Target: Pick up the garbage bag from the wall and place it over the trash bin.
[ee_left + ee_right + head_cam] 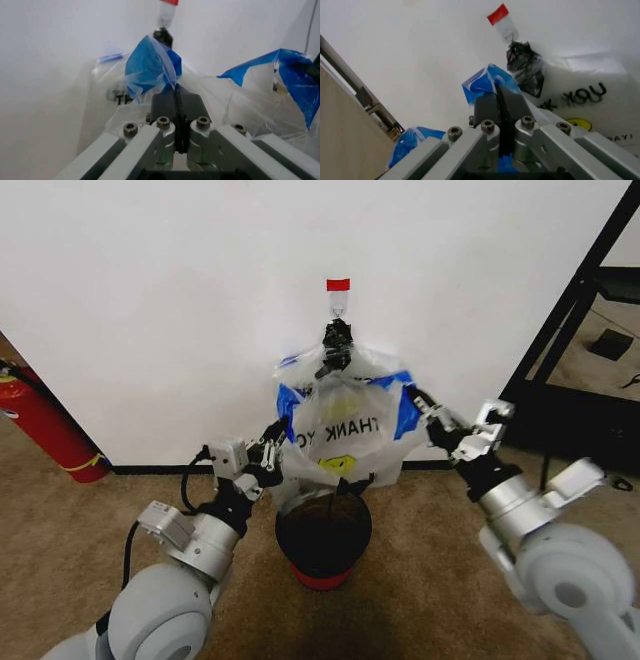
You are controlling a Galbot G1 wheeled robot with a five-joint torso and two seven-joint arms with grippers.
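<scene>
The wall [180, 300] fills the upper part of the head view, plain white, with a black skirting strip along its foot and carpeted floor [420, 580] below. A red tape patch [338, 284] at upper centre marks the metal hook [339, 306], from which a black-tied bundle of bags [336, 348] hangs so that one bag can be drawn away from the rest.

The garbage bag [350, 430] hangs in the centre of the frame, spread wide between the two arms and directly above the trash bin [323, 540], which stands on the floor at lower centre, a little in front of the wall. That placement seems to let the bag's mouth be lowered straight over the rim. The bag is not yet over the bin; its lower edge reaches about to the rim.

The left tool [270, 452], left of centre, is clamped on the bag's blue-streaked edge; the left wrist view shows its jaws together with blue film [150, 71] pinched between them. The right tool [432, 416], right of centre, holds the opposite blue edge in the same way, jaws closed on the plastic [487, 84]. Gripping both sides keeps the thin film stretched open rather than collapsed.

A red fire extinguisher [45, 430] leans at the left edge, well apart from the work.
</scene>
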